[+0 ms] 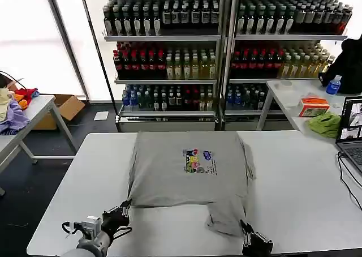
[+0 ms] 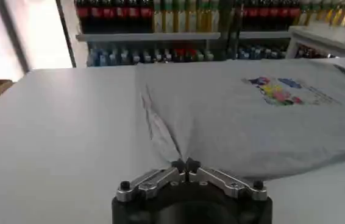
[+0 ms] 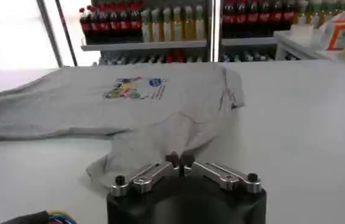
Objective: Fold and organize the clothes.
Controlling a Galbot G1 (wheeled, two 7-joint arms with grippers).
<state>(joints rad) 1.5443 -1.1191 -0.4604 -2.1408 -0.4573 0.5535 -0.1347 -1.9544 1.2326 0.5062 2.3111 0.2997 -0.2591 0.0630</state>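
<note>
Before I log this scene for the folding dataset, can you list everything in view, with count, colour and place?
grey short-sleeved cotton shirt: one, grey with a multicoloured chest print, partly folded at the middle of the white table
bottle shelves: two units, rows of dark, red and yellow-green bottles, behind the table
bright green cloth: one, on the side table at right
orange box: one, beside the green cloth
laptop: one, dark, right table edge
cardboard box: one, brown, floor at left
coloured cloths: a pile, lilac, yellow, orange, on the left side table
left end effector: black, shut at the shirt's near left corner
right end effector: black, shut at the shirt's near right flap
</note>
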